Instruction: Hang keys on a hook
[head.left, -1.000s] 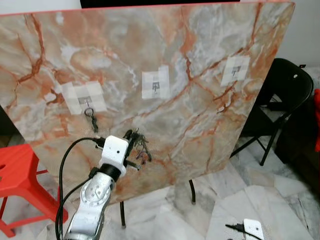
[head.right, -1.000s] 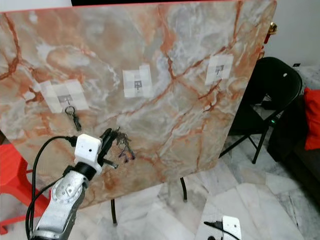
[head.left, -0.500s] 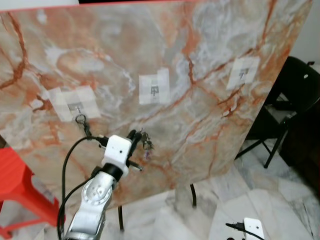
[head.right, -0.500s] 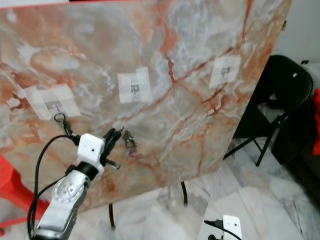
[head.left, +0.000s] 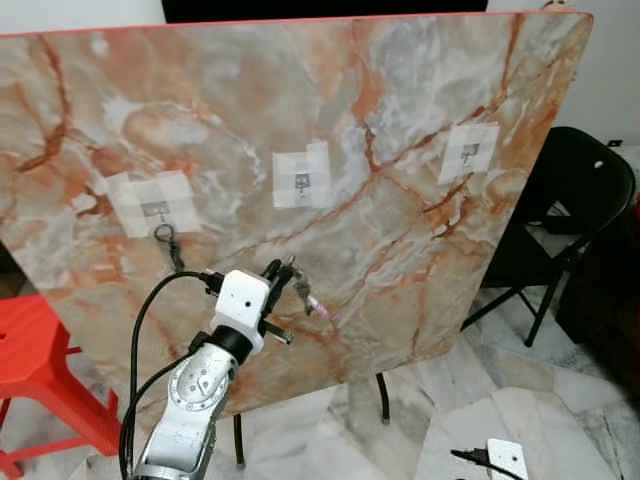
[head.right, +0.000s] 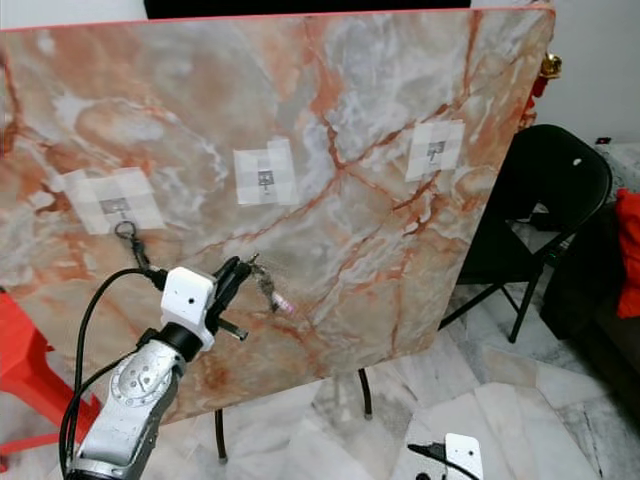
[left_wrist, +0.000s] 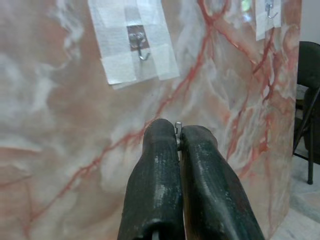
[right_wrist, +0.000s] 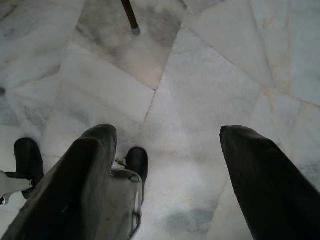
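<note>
While the left gripper (head.left: 281, 276) keeps its jaws pinched on the keys (head.left: 306, 296), it has risen vs. a second ago and is now closer to the middle hook (left_wrist: 140, 48) on the tilted tabletop (head.left: 420, 110). Keys dangle just below it, w/ one more lift needed. Right gripper (right_wrist: 165, 165) hangs idle, jaws spread.

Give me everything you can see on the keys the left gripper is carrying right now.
The keys are a small dark metal bunch with a pinkish tag or fob at the lower end, too small to count. They hang and swing out to the right from the left gripper, whose two black fingers are pinched shut on a thin metal piece. The bunch sits just in front of the tilted marble-patterned board, below the middle taped hook; it is not on any hook yet.
</note>
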